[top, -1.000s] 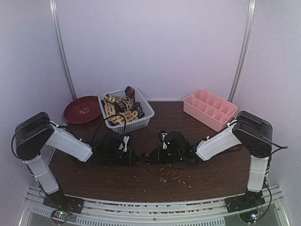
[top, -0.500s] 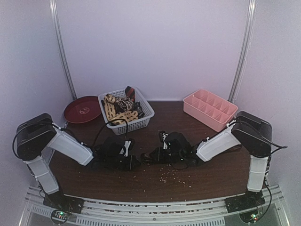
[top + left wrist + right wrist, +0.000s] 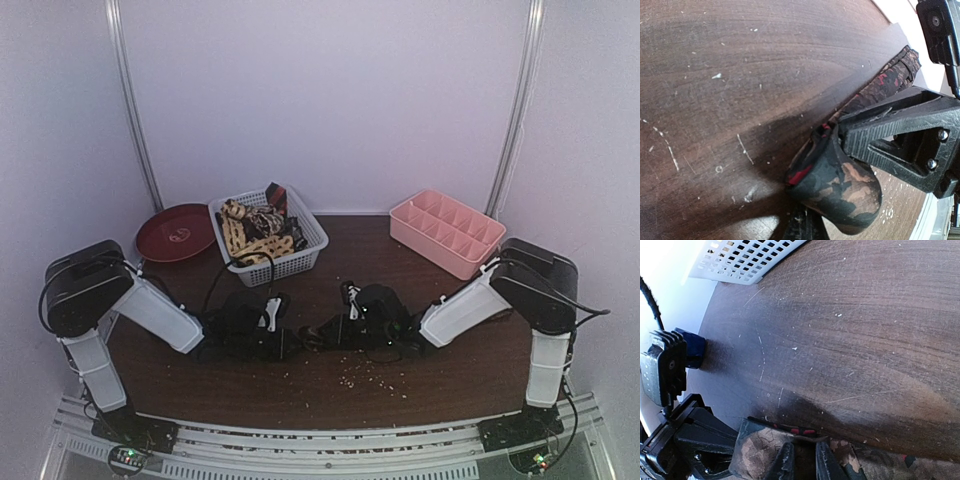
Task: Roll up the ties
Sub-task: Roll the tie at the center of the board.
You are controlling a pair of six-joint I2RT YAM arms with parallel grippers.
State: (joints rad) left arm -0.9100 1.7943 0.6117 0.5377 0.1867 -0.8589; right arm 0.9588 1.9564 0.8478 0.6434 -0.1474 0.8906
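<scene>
- Ties (image 3: 250,235) of tan-and-cream and dark patterned cloth lay heaped in a white lattice plastic basket (image 3: 290,262) at the rear left.
- One dark necktie (image 3: 840,187), soft fabric blotched red and tan, lay on the scratched brown wood-grain table (image 3: 715,75) mid-table, one end wound into a thick roll, the rest a flat strip.
- Right gripper (image 3: 804,460) had its black fingers nearly together, pinching that fabric beside the roll.
- Left gripper (image 3: 284,340) met the roll; its opening could not be told.
- Round dark red plate (image 3: 175,232) bore a pale mark, too small to read; a pink compartmented plastic tray (image 3: 445,230) sat rear right.
</scene>
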